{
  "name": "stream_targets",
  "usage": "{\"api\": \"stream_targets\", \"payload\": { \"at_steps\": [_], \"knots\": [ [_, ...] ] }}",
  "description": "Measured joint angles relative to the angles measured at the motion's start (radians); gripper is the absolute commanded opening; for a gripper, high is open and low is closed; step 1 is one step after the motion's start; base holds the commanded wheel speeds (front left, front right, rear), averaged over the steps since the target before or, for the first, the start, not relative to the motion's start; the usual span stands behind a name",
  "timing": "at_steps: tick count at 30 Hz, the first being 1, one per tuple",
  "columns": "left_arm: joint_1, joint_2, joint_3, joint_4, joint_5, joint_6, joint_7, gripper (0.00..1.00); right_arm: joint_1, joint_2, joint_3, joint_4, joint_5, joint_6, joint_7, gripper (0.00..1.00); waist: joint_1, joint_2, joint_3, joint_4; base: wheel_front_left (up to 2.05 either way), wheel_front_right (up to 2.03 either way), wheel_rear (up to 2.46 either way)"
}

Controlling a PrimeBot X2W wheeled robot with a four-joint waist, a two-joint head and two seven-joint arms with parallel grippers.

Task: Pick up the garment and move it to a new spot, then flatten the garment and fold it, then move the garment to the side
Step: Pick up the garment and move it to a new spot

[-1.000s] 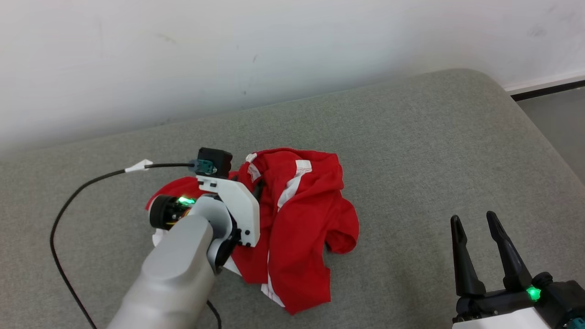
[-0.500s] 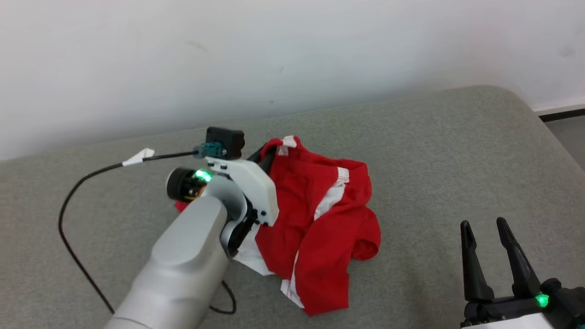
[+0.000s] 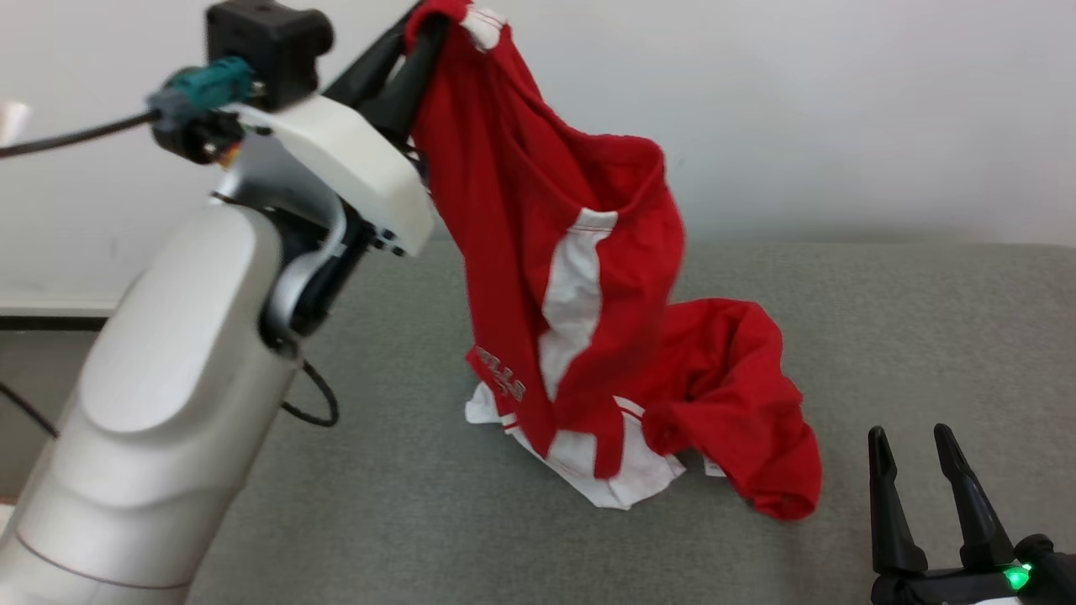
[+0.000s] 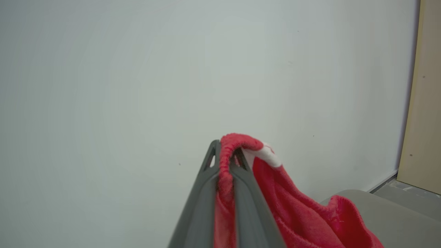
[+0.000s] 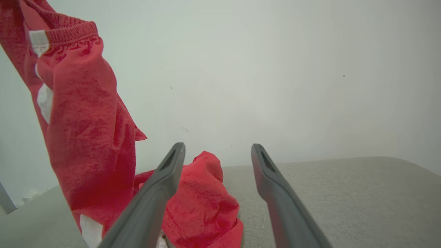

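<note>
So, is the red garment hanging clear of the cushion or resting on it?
Partly lifted: the red garment hangs from the shut left end effector, lower folds resting on the grey cushion.

Red cloth garment (image 3: 538,252); grey woven cushion (image 3: 883,336).

Bright even light, soft shadows, slight motion blur, no glare

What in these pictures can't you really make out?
Lettering on the garment: head view, too small, creased.
Full shape of the garment: head view, bunched folds hide it.
Base of the right tool: head view, bottom edge cuts it off.
Cloth inside the left tool: left wrist view, fingers cover it.
</note>
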Motion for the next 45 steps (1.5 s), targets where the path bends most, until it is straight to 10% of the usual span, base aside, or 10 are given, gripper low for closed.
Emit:
{"api": "stream_targets", "payload": {
  "at_steps": [7, 14, 34, 37, 45],
  "knots": [
    [-0.001, 0.122, 0.081, -0.127, -0.024, 0.042, 0.111, 0.0, 0.004, 0.0, 0.001, -0.002, 0.01, 0.0, 0.0, 1.0, 0.0, 0.0, -0.003, 0.125, 0.0, 0.0, 0.0],
    [0.009, 0.181, 0.129, 0.026, -0.078, 0.023, 0.132, 0.0, -0.015, 0.001, 0.023, 0.0, 0.011, 0.0, 0.0, 1.0, 0.0, -0.0001, 0.01, 0.231, 0.0, 0.0, 0.0],
    [0.045, 0.133, 0.159, 0.714, -0.22, -0.09, 0.165, 0.0, -0.101, 0.001, 0.076, 0.022, -0.007, 0.0, 0.0, 1.0, 0.0001, -0.0001, 0.139, 0.236, 0.0, 0.0, 0.0],
    [0.052, 0.115, 0.17, 0.786, -0.25, -0.104, 0.215, 1.0, -0.107, 0.001, 0.075, 0.026, -0.007, 0.0, 0.0, 1.0, 0.0001, 0.0, 0.145, 0.22, 0.0, 0.0, 0.0],
    [0.035, 0.124, 0.161, 0.851, -0.267, -0.135, 0.232, 1.0, -0.105, 0.001, 0.079, 0.04, 0.001, 0.0, 0.0, 1.0, 0.0, 0.0, 0.115, 0.211, 0.0, 0.0, 0.0]
  ]
}}
